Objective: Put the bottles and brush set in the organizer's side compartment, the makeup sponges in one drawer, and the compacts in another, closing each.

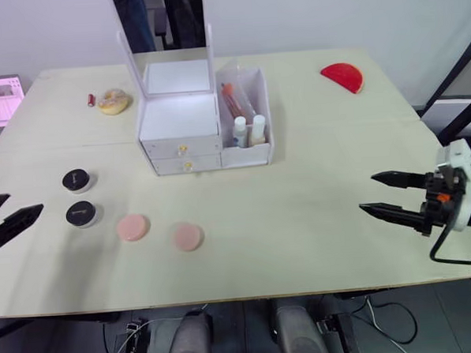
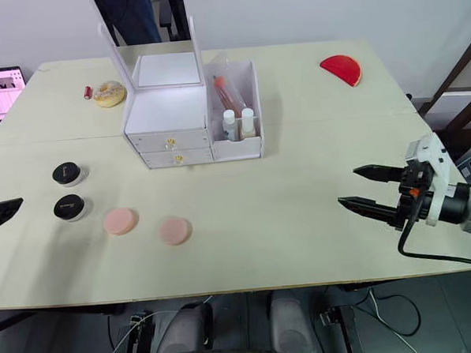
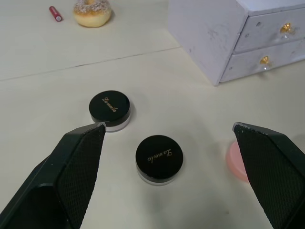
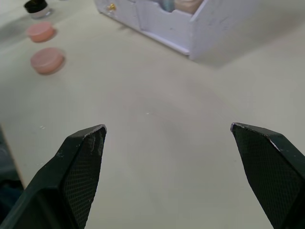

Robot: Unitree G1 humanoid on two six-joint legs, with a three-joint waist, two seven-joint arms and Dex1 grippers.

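Your left gripper point(image 3: 167, 129) has its jaws wide apart, nothing between them, hovering over the table's point(image 1: 301, 220) left edge. Just ahead of its tips sit the two compacts: near compact point(image 3: 159, 159) and far compact point(image 3: 110, 110), both round w/ glossy black lids, gold script on top, clear bases, upright, close together but not touching.

Your right gripper point(image 1: 386, 194) is also spread open and empty, low over the right side of the table, well apart from everything.

Two makeup sponges, flat pink discs: left sponge point(image 1: 133, 227) just beside the near compact, right sponge point(image 1: 187, 236) a bit further toward centre.

Organizer point(image 1: 179, 124) is white, mid-table toward the back, mirror lid up, two drawers w/ gold knobs, both shut. Its side compartment on the right holds two small white bottles point(image 1: 249, 131) at the front and a brush set point(image 1: 233, 101) w/ an orange-red piece behind them.
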